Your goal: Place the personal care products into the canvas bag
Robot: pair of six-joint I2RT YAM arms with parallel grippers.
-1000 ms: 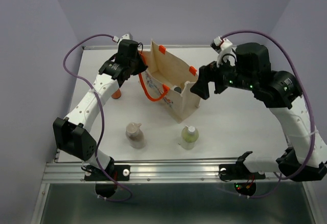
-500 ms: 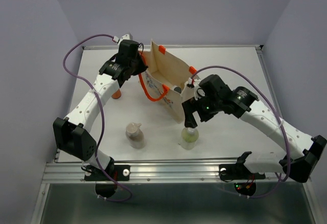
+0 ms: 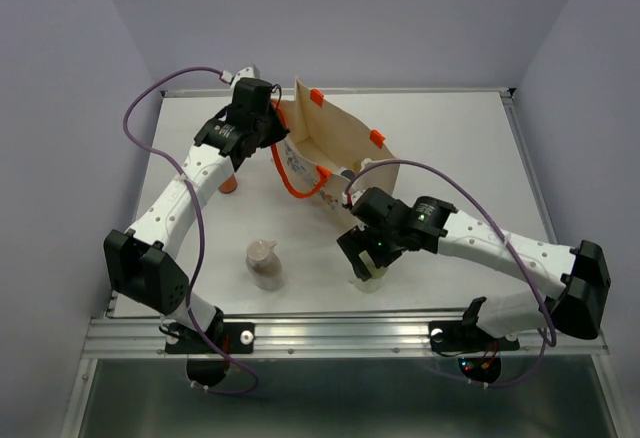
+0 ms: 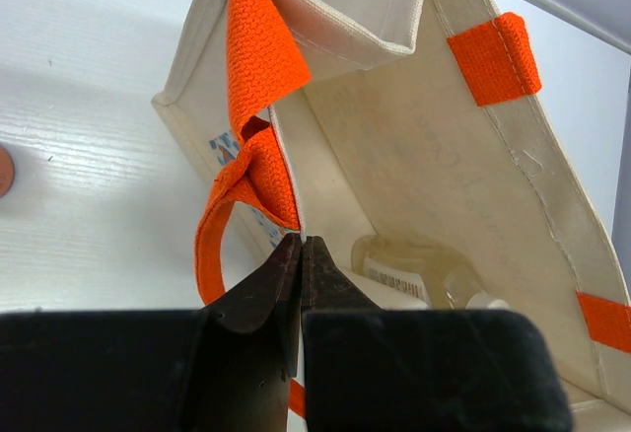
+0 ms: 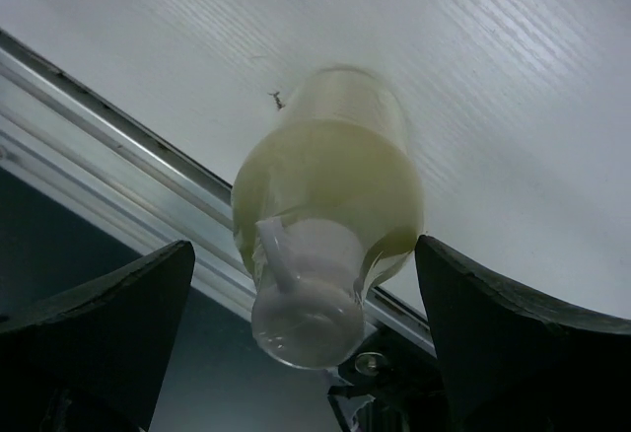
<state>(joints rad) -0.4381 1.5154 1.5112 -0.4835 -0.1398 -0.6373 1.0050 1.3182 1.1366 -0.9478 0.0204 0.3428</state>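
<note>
Left end effector (image 4: pixel 301 247) pinches canvas bag (image 4: pixel 424 156); bottle (image 4: pixel 406 260) label inside illegible.

White table (image 3: pixel 450 138), canvas bag (image 3: pixel 338 136) standing, tan-brown bottle (image 3: pixel 265 264), pale green bottle (image 5: pixel 330 195) near front edge, orange bottle (image 3: pixel 229 185)

Soft, even overhead light; the desk (image 3: pixel 450 138) is bright, shadows faint. In the right wrist view the bottle (image 5: pixel 330 195) looks blurred, the near fingers (image 5: pixel 99 333) dark and unfocused.

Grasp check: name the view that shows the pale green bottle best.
Right wrist view: the pale green bottle fills the frame, white cap nearest, inside the open right gripper. The top view shows only a sliver under that gripper; the left wrist view shows none of it.
</note>
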